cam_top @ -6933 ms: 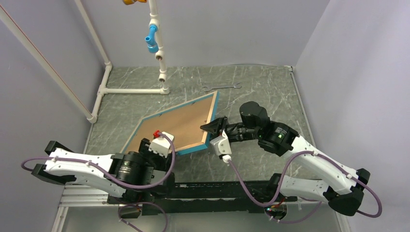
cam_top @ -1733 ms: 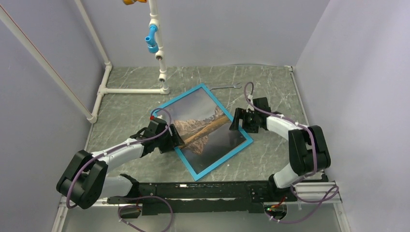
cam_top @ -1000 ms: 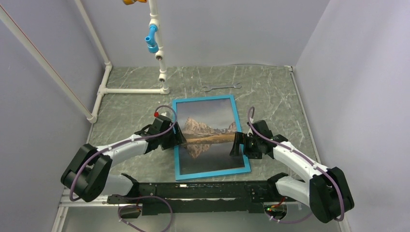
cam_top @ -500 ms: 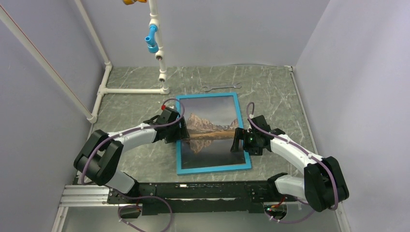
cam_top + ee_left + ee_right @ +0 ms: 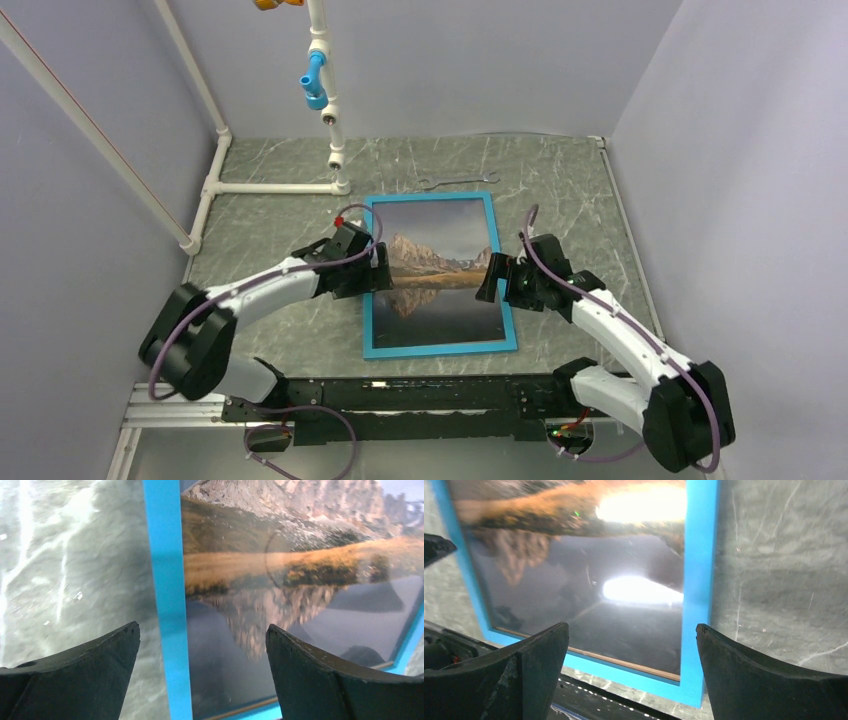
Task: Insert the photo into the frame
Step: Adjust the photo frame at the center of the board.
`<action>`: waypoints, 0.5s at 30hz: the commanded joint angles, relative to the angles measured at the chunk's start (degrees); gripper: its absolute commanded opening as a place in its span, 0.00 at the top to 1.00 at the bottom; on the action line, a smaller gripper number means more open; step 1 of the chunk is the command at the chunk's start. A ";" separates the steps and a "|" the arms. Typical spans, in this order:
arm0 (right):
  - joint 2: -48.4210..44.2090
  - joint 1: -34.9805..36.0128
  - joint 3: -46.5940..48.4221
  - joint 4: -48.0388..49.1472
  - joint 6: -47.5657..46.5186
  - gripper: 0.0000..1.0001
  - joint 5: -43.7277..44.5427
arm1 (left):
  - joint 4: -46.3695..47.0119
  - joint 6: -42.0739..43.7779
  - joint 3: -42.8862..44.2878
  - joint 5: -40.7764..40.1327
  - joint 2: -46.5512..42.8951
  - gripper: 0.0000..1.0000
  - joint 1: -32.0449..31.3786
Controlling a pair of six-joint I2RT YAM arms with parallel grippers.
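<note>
The frame (image 5: 371,300) lies flat on the table with its bright blue front up. The photo (image 5: 440,265), a rocky mountain mirrored in a lake, shows inside it behind a glossy, reflecting surface. My left gripper (image 5: 378,268) hovers over the frame's left bar, open; the left wrist view shows that bar (image 5: 167,605) and the photo (image 5: 280,565) between the spread fingers of the left gripper (image 5: 202,627), nothing gripped. My right gripper (image 5: 492,278) is open at the frame's right bar. In the right wrist view the bar (image 5: 699,580) and the photo (image 5: 574,555) lie beyond the right gripper (image 5: 631,627).
A metal wrench (image 5: 457,181) lies just beyond the frame's far edge. A white pipe stand (image 5: 270,187) with a blue fitting (image 5: 313,80) rises at the back left. The black mounting rail (image 5: 400,390) runs close to the frame's near edge. Walls close in on three sides.
The frame has slid slightly away from the rail and now rests still. My left gripper's jaws have spread wider off the left bar. My right gripper has drawn back a little.
</note>
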 commanded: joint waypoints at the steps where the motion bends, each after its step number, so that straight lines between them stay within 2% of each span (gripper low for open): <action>1: -5.75 0.16 4.32 1.03 1.21 0.00 2.79 | -3.46 1.40 -1.34 -4.33 -11.63 0.01 -0.24; 5: -10.28 -0.10 5.65 0.62 1.50 0.00 3.32 | -0.06 3.22 -4.93 -1.94 -23.60 0.01 -0.27; 10: -14.13 -0.44 6.68 1.31 1.79 0.00 1.83 | 8.79 4.68 -11.06 2.71 -39.38 0.01 -0.25; 15: -16.12 -0.54 7.47 2.30 2.05 0.00 0.21 | 14.83 4.00 -16.66 4.09 -47.93 0.01 -0.26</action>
